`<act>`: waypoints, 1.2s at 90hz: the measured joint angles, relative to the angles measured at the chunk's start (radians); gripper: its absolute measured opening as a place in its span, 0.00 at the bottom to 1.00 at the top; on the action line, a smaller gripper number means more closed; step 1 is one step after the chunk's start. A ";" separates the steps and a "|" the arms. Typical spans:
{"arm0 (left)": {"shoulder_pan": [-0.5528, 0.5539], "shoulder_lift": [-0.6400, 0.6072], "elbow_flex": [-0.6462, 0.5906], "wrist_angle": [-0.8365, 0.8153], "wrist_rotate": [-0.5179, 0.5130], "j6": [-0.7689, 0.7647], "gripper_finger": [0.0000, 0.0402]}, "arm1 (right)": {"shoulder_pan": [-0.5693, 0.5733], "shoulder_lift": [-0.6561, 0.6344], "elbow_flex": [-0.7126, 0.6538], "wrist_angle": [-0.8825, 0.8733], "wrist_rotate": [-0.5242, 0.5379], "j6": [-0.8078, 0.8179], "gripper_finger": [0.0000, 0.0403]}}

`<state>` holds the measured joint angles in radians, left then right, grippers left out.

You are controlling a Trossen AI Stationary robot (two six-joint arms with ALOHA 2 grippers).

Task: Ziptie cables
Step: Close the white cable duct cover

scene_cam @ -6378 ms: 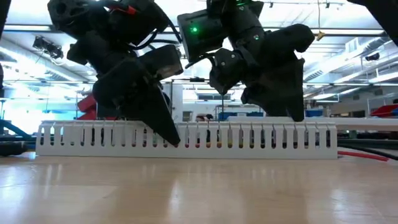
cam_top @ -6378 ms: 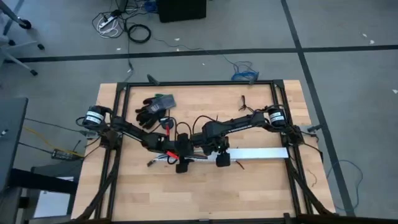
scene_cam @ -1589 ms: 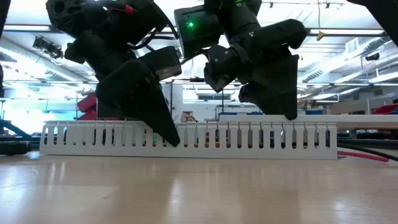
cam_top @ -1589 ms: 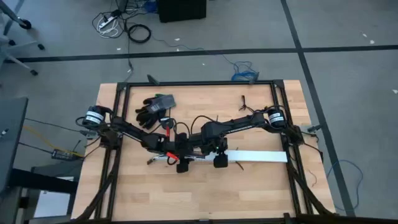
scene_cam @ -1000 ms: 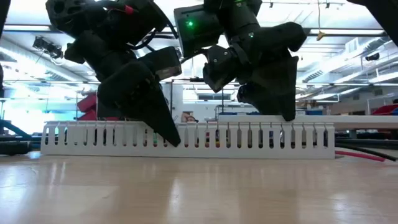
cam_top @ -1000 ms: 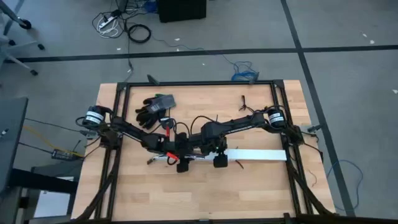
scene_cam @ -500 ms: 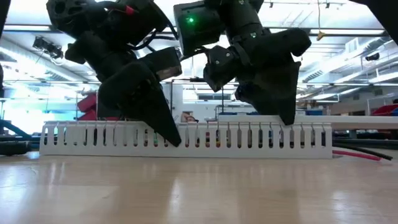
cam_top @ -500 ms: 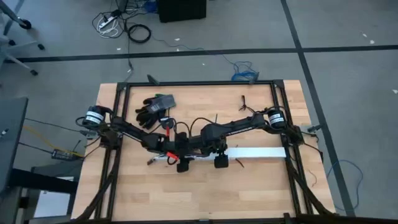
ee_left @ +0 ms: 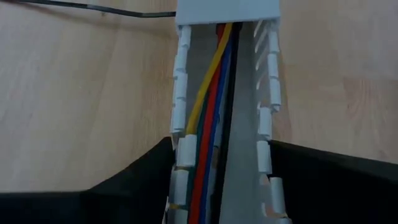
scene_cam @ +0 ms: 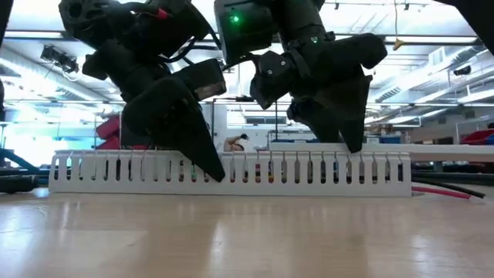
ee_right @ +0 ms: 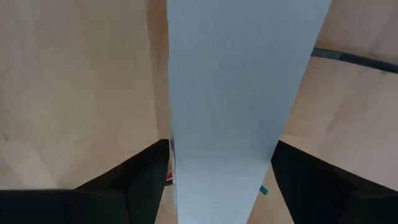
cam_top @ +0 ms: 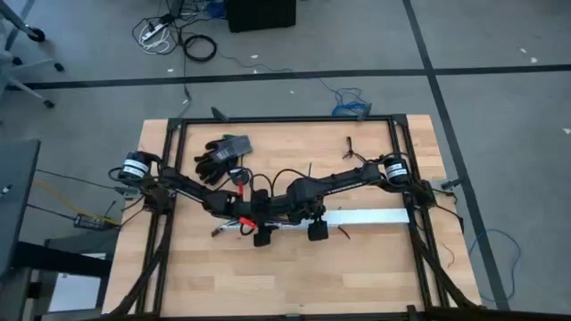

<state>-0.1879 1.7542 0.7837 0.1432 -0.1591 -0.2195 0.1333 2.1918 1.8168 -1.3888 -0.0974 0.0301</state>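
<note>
Grey floor (cam_top: 500, 53) crossed by dark tape lines (cam_top: 268, 76) surrounded the wooden table (cam_top: 357, 276); ceiling strip lights (scene_cam: 432, 35) glowed in the far room.

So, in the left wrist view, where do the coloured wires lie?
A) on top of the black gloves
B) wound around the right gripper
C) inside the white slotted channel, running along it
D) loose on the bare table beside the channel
C: in the left wrist view the coloured wires run side by side along the inside of the white slotted channel, between its two toothed walls.
</note>
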 joint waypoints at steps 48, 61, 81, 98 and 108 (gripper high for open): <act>0.000 0.000 0.001 -0.002 0.003 0.004 0.57 | -0.009 0.000 0.002 -0.014 0.022 -0.006 0.68; 0.000 0.000 0.001 -0.002 0.004 0.005 0.57 | -0.009 0.000 0.002 -0.008 0.020 -0.006 0.68; 0.000 0.000 0.001 -0.002 0.004 0.005 0.57 | -0.009 0.000 0.002 -0.005 0.019 -0.006 0.68; -0.001 0.000 0.001 -0.002 0.004 0.005 0.57 | -0.010 0.000 0.002 -0.005 0.019 -0.017 0.68; -0.001 0.000 0.001 -0.002 0.004 0.005 0.57 | -0.009 0.000 0.002 -0.012 0.040 -0.049 0.68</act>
<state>-0.1890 1.7542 0.7845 0.1408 -0.1551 -0.2146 0.1238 2.1914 1.8183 -1.4003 -0.0575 -0.0189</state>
